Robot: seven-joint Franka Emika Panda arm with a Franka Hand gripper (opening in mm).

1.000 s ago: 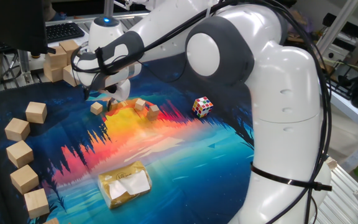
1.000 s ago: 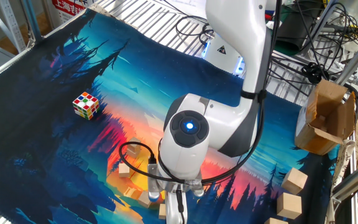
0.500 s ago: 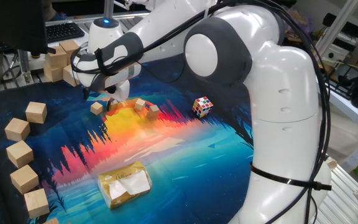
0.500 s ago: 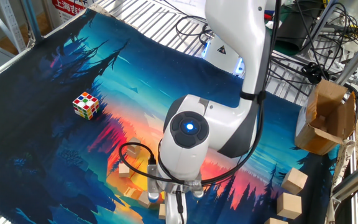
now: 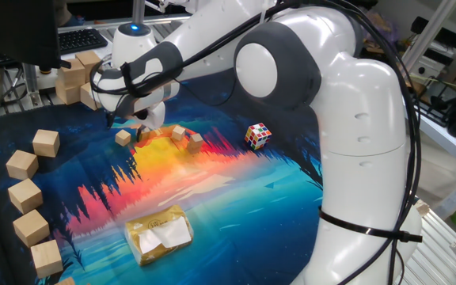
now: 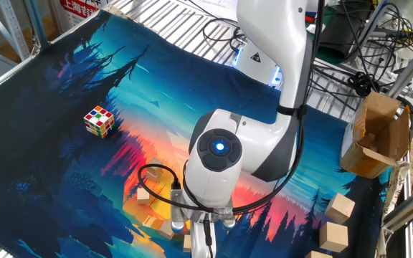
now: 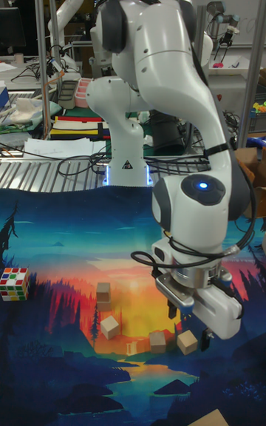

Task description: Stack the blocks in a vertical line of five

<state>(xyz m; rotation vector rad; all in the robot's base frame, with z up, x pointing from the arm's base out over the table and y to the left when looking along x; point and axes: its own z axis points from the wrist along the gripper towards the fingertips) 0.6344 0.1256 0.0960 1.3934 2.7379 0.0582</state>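
One fixed view is showing the white Franka arm's two-finger gripper (image 5: 142, 127) hanging low over the orange part of the printed landscape mat (image 5: 236, 198). The fingers are showing, and they are standing wide apart. Four tiny light-tan wooden blocks are lying close around it: one (image 5: 123, 138) just to its left, one (image 5: 143, 133) right under it, and two more, (image 5: 178, 132) and (image 5: 194, 142), a little off to its right. The multicoloured puzzle cube (image 5: 257, 135) is sitting farther right, well apart. The larger pale wooden cubes (image 5: 27, 194) are lining the mat's edge far to the left.

The other fixed view is looking down on the wrist, and the gripper (image 6: 201, 228) is running off the bottom edge. Small blocks are peeking out beside it (image 6: 143, 194).

The tall fixed view is facing the gripper (image 7: 189, 317) from the front. Its dark fingertips (image 7: 172, 309) are pointing down just above the mat, seemingly empty, with their spacing wide. One block (image 7: 186, 341) is lying just below the tips, another (image 7: 157, 339) beside it, and two more, (image 7: 109, 326) and (image 7: 103, 292), farther left.
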